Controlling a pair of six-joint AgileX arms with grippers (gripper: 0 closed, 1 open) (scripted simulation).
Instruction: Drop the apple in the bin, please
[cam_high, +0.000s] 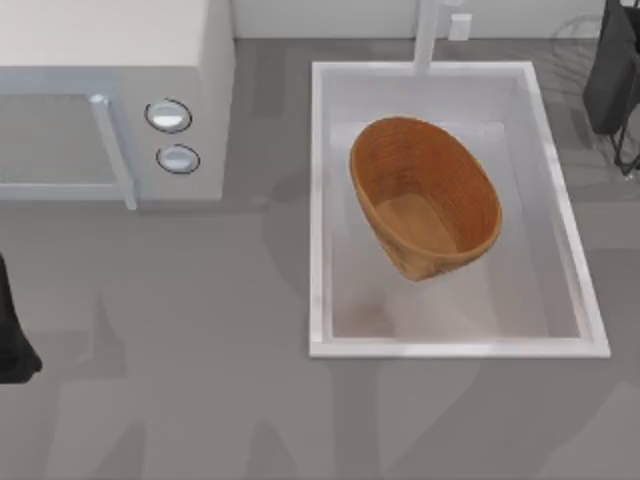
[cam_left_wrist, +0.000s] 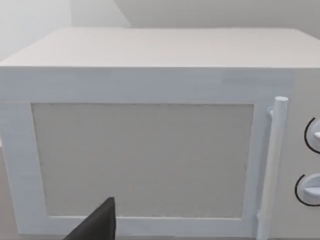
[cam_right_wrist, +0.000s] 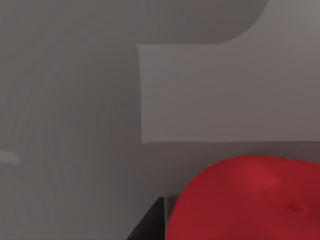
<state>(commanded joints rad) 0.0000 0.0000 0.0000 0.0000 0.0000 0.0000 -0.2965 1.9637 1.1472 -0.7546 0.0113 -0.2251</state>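
While the apple (cam_right_wrist: 250, 200) is seen tight against the right gripper's finger (cam_right_wrist: 150, 225), a clamp cannot be confirmed.
Bin (cam_high: 425, 195) sits in the sink (cam_high: 450, 348), upper right of centre; an early release risks a miss. Left arm parked lower left, jaws unclear.

Flat grey tabletop (cam_high: 200, 330) carries, among other things: boxy white microwave (cam_high: 110, 90) w/ bar handle & two round knobs, at far left; white rectangular sink basin (cam_high: 322, 200) set into it right of centre, faucet post at basin's far rim.
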